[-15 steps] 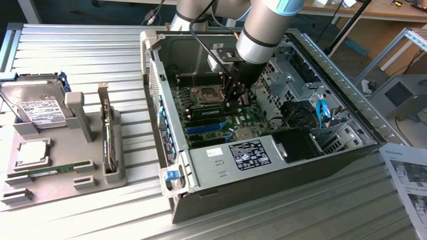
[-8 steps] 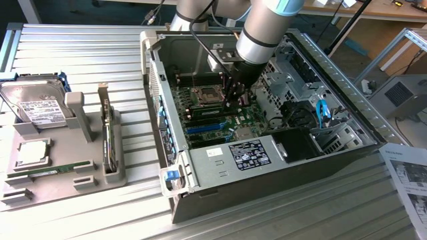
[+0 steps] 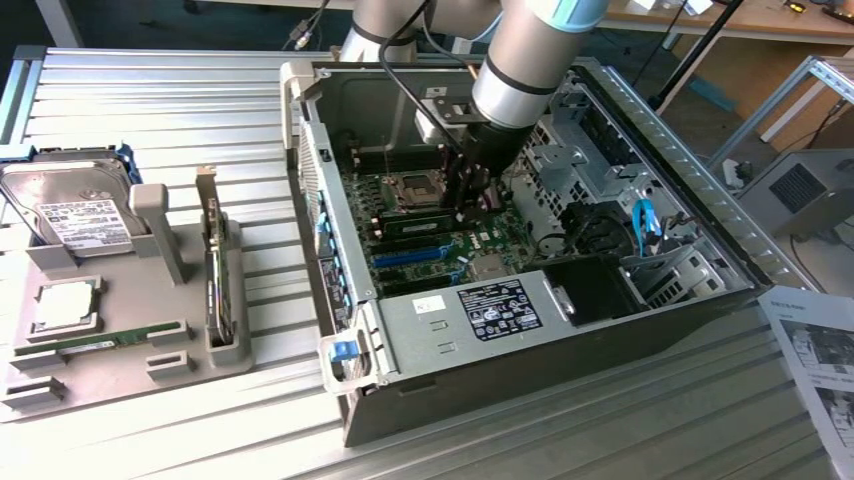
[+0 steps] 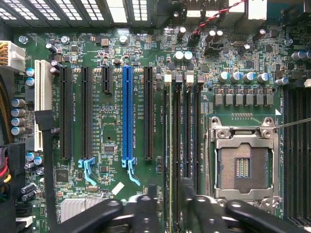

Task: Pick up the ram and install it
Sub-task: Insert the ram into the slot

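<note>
Green ram (image 3: 427,228), 1, between 2 parted tool (image 4: 169,209) fingers (image 4: 146,213)

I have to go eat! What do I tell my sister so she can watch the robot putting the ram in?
Gripper: open, a finger on each side of the ram, inside the case.
Ram: standing in a slot beside the socket.
Done: ram picked up and set in the slot.
Left: cannot tell if it is clicked fully home.
Twin stick: lying on the tray.
</note>
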Controlling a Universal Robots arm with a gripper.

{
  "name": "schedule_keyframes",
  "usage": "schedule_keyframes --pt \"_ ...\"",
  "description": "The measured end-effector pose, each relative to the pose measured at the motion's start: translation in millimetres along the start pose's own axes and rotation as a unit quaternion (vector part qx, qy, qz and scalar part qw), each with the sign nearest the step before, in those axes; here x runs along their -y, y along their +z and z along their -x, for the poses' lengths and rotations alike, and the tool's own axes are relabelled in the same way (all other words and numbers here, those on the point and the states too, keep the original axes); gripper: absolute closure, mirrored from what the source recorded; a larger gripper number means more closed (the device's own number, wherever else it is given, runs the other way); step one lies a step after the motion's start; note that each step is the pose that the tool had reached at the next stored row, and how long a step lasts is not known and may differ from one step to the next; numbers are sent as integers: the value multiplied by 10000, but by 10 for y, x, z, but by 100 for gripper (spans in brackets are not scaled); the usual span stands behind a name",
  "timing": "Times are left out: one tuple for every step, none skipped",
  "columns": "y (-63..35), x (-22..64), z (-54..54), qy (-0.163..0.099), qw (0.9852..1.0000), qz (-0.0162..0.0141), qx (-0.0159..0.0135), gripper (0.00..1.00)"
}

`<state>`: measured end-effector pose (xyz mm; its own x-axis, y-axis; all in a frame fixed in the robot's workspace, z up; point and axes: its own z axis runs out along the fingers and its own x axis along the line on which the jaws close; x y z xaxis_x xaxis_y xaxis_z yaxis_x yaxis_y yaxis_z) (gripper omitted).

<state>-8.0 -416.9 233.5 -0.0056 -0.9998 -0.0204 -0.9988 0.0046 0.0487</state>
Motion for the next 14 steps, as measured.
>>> schedule_keyframes --pt "0 0 0 0 10000 0 0 63" --pt "0 0 0 0 10000 0 0 56" --pt "0 0 0 0 10000 0 0 56" --pt "0 0 0 0 10000 0 0 56" --pt "0 0 0 0 10000 0 0 56" --pt "0 0 0 0 10000 0 0 56" --pt "-2 0 0 0 10000 0 0 56" --pt "-10 0 0 0 10000 0 -2 56" --pt "-19 -1 1 0 10000 0 -4 56" --pt "-31 -1 1 0 10000 0 -5 56" --pt "-43 -2 1 0 10000 0 -7 56" --pt "-58 -3 2 0 10000 0 -8 56" --pt "-75 -4 2 0 10000 0 -10 56" --pt "-88 -4 3 0 10000 0 -11 56"
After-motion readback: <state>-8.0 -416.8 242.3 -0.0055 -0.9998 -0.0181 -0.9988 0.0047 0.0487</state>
